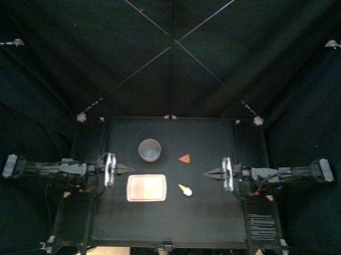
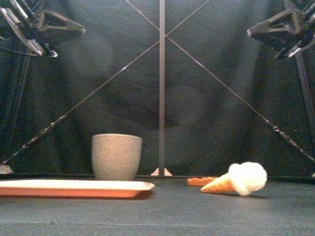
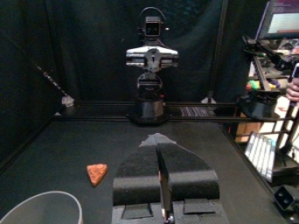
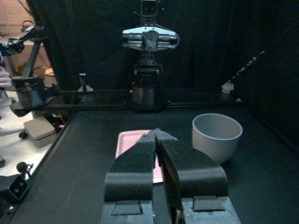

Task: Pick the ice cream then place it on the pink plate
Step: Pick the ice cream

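With white-scoop, orange-cone toy ice cream [image 2: 238, 179] lying on its side just right of flat pink tray [image 2: 74, 188], and left gripper [image 3: 160, 144] and right gripper [image 4: 159, 136] both clenched empty, open right gripper, straddle cone crosswise, lift clear of tray rim before release.

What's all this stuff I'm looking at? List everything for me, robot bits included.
ice cream: one, pale scoop on an orange cone, lying on its side right of the tray.
pink plate: one, flat pink tray, front left of centre, nothing on it.
grey cup: one, speckled grey, upright behind the tray.
wedge toy: one, small, orange-red, right of the cup.
table: one, black.
left gripper: one, black, raised at the left side, jaws shut, holding nothing.
right gripper: one, black, raised at the right side, jaws shut, holding nothing.
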Available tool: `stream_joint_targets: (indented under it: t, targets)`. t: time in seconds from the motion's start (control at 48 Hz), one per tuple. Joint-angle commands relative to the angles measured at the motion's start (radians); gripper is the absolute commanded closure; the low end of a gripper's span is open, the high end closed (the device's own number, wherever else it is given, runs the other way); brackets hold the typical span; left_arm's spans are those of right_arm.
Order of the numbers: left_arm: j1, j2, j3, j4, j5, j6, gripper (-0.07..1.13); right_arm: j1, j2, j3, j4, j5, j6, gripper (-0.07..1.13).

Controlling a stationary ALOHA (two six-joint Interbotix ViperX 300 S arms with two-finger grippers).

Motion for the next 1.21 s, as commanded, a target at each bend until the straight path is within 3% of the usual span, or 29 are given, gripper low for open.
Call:
stream_joint_targets:
  t: [0.021,0.229,0.438,0.542,0.75,0.854,1.208]
  targets:
    - [0.011,0.008,-0.003,0.005,-0.029,0.006,1.11,-0.005,0.035,-0.003,0.005,-0.006,0.003,1.02]
    - [0.014,0.006,-0.002,0.006,-0.032,0.006,1.09,0.012,0.210,-0.005,0.067,-0.002,0.083,1.02]
    - [0.014,0.005,0.003,0.006,-0.032,0.005,1.09,0.110,0.423,-0.078,0.103,0.002,0.198,0.93]
    - [0.014,0.003,0.003,0.006,-0.032,0.005,1.09,0.129,0.517,-0.110,0.114,0.020,0.235,0.76]
    - [0.012,0.002,0.005,0.006,-0.032,0.005,1.09,0.127,0.664,-0.176,0.158,0.127,0.272,0.22]
    - [0.012,0.002,0.006,0.006,-0.032,0.005,1.09,0.133,0.726,-0.213,0.178,0.164,0.276,0.05]
    - [0.012,0.002,0.008,0.006,-0.032,0.005,1.09,0.135,0.888,-0.281,0.187,0.233,0.281,0.04]
